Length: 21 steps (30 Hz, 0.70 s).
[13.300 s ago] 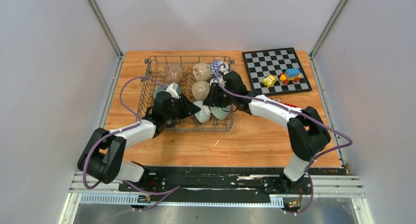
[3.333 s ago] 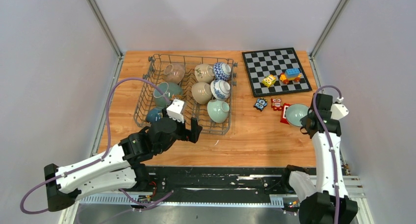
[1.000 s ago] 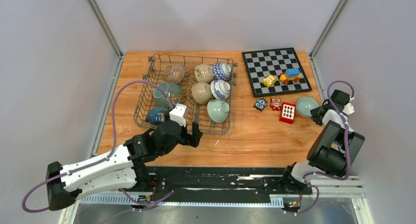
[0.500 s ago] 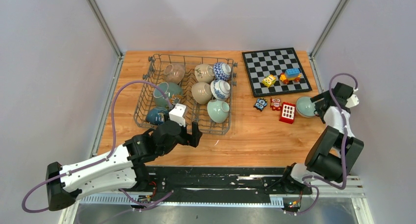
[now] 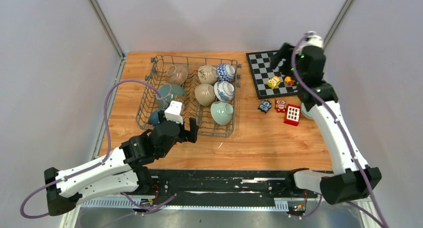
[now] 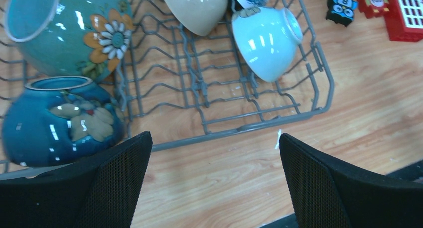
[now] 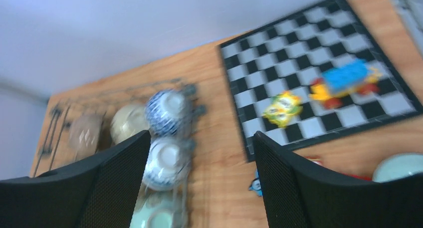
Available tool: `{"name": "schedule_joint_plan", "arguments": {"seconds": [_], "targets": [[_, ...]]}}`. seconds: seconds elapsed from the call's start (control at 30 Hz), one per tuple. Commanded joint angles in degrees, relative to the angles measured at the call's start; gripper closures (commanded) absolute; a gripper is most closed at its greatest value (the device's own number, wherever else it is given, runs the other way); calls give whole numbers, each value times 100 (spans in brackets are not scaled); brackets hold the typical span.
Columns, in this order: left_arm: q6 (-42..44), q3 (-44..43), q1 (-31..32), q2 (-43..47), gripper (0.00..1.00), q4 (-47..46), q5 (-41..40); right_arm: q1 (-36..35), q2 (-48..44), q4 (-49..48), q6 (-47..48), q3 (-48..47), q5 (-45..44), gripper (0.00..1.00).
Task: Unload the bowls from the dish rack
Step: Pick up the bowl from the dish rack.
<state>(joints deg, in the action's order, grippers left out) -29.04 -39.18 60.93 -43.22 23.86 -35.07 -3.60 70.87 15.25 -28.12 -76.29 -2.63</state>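
Note:
The dish rack (image 5: 149,96) stands at the back left of the table and holds several bowls. A dark blue bowl (image 6: 60,120) sits at its near left corner, a teal flowered bowl (image 6: 65,33) behind that, and a pale green bowl (image 6: 267,41) at its near right. My left gripper (image 6: 214,138) hovers open over the bare wood just in front of the rack's front wire, with nothing between its fingers. My right gripper (image 5: 279,56) is raised high over the chessboard (image 5: 264,73), open and empty. Another pale green bowl (image 7: 401,168) rests on the table at the right.
Toy bricks (image 5: 273,82) lie on the chessboard. A red block (image 5: 292,114) and two small owl figures (image 5: 264,106) sit on the wood in front of it. Grey walls close in both sides. The right wrist view is blurred by motion.
My right gripper opened and left the pale green bowl on the table at the right, then rose and swung back over the chessboard. My left gripper rose and drew back from the rack.

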Motion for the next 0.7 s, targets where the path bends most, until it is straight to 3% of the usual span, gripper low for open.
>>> {"name": "schedule_joint_plan", "arguments": {"seconds": [0.0,0.13,0.3,0.43,0.67], "targets": [[343,-193,-31,89,0,-34,-652,-1696,-483,410,1418,-95,-409,21],[670,-266,-36,17,0,-52,-766,-2725,-854,325,1803,392,-317,23],[792,-335,-37,-125,0,-211,-983,-3454,-996,104,1860,1179,-426,25],[589,-173,-31,-150,3,-660,-1216,-3518,-883,-464,1569,1999,20,27],[207,-54,-214,-559,0,-1397,100,-3510,-667,-557,885,2359,591,28]]}}
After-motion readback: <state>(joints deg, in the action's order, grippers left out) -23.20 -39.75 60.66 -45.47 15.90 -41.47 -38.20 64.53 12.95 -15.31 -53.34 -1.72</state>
